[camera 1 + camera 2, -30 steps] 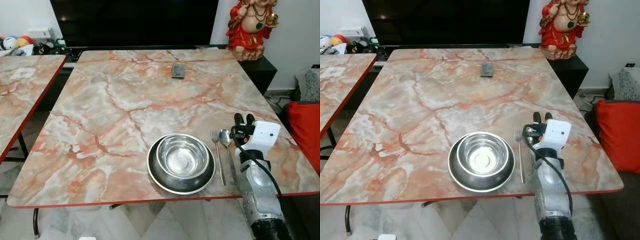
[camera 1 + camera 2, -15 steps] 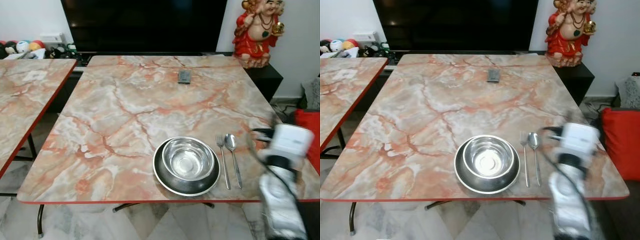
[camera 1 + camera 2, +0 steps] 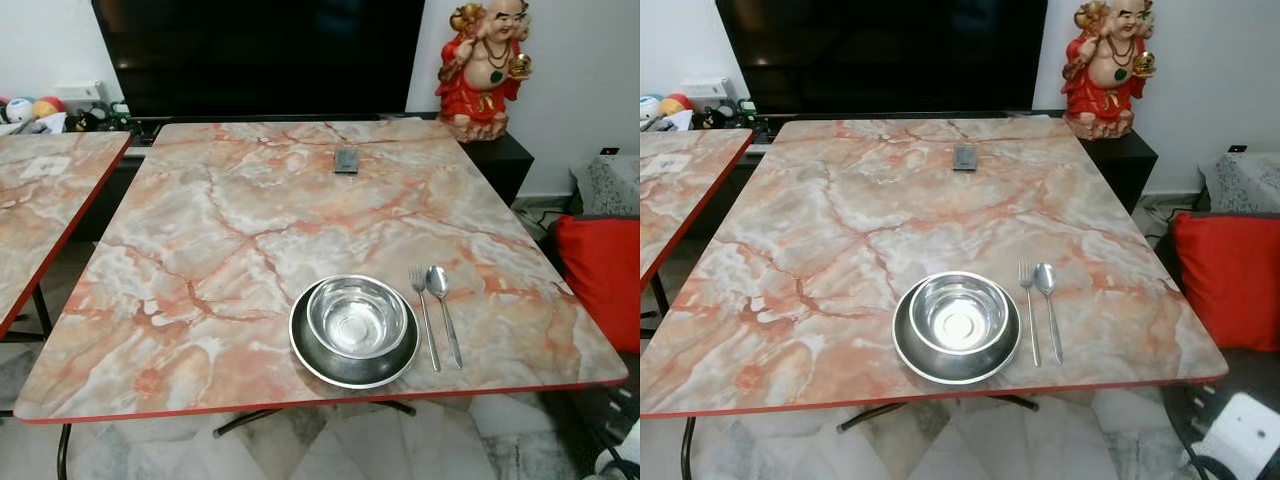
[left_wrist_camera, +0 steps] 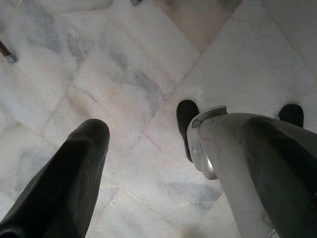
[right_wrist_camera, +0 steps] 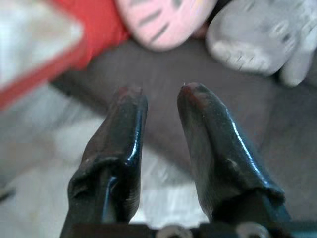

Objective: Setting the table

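Counting from the left eye view: one steel bowl [image 3: 356, 316] nested in one dark plate [image 3: 353, 353], one fork [image 3: 424, 315] and one spoon [image 3: 441, 306] just to the plate's right, lying parallel and close together, all near the front edge of the marble table [image 3: 250, 220]. One small dark remote-like object [image 3: 346, 160] lies far back on the same table. A second marble table [image 3: 40, 200] stands apart to the left; one red figurine [image 3: 485, 62] sits on a dark cabinet behind, and a red cushion [image 3: 600, 270] lies off to the right.

Right eye view: same layout; the right arm's white wrist housing [image 3: 1240, 435] hangs at about table level, past the front right corner, well apart from the cutlery.

Left wrist view: left gripper [image 4: 168, 163] points at the tiled floor [image 4: 124, 74], fingers spread wide, nothing between them.

Right wrist view: right gripper [image 5: 161, 96] shows a narrow gap between its fingertips, holding nothing; blurred red, pink and grey soft items lie beyond.
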